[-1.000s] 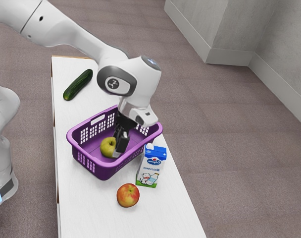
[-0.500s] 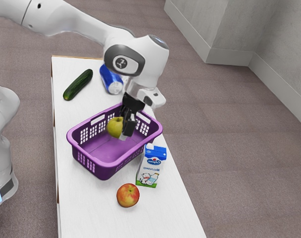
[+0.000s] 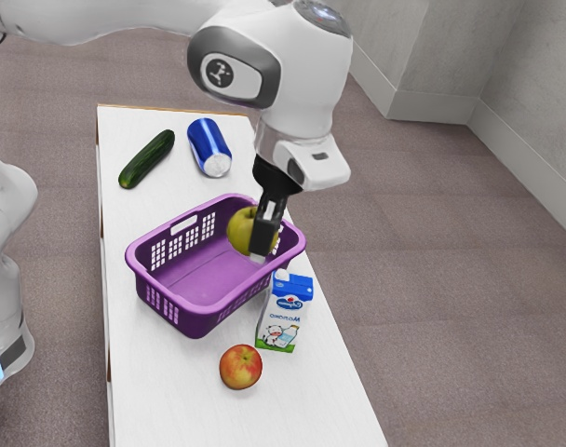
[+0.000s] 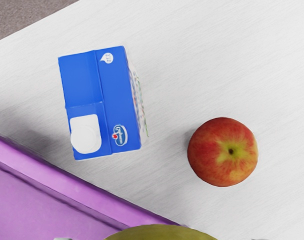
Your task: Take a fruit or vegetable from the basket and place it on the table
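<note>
- Since the earlier frames of the exterior view, the green apple (image 3: 242, 230) has come up off the basket floor and shifted toward the exterior view's right, carried by the gripper (image 3: 254, 244); the blue can (image 3: 208, 147), hidden behind the arm at first, now shows in the upper middle of the frame
- The gripper is pinching the green apple, with one black finger across its near side in the exterior view; in the wrist view the fruit sits between bits of both fingertips
- The apple hangs near the middle of the frame, in front of the far right part of the purple basket (image 3: 195, 319); I cannot tell for sure whether its underside is fully above the rim
- The pick looks done, and the step in hand seems to be the carry out of the basket; the placing is yet to do
- Next calls for a little more height if the rim is close, then a sideways move to the white table (image 3: 311, 405), perhaps low in the frame
- That way lie the milk carton (image 3: 280, 317) and the red apple (image 3: 240, 367), so the path should pass over or around both
- Being round, the fruit could roll, so it wants lowering to contact before a gentle release
</note>
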Controlling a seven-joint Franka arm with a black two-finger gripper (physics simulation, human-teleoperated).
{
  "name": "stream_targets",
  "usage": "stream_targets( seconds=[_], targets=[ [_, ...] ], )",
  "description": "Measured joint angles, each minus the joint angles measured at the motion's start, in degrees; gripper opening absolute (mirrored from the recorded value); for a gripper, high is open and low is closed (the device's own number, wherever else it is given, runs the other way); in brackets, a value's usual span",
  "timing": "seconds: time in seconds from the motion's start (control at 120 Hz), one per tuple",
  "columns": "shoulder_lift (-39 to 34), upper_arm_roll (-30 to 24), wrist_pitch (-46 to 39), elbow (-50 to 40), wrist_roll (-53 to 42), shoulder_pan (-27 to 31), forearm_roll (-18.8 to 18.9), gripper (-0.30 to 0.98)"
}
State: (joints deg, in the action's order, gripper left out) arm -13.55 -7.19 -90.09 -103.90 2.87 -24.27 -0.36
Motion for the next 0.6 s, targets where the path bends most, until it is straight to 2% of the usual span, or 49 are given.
stream_targets(
  seconds=[0.117,0.25,0.367,0.5,0.6],
  targets=[
    [6.91,-5.50,0.52,7.92,0.19,-0.45,0.04,0.36],
    [9.85,-10.54,-0.27,9.94,0.54,-1.89,-0.07,0.36],
    [12.65,-11.19,-4.75,8.39,0.81,-6.55,-0.16,0.36],
    [13.53,-10.48,-9.78,2.43,1.16,-11.45,-1.09,0.36],
    [15.43,-11.45,-13.85,0.18,1.42,-13.43,-1.46,0.36]
  ],
)
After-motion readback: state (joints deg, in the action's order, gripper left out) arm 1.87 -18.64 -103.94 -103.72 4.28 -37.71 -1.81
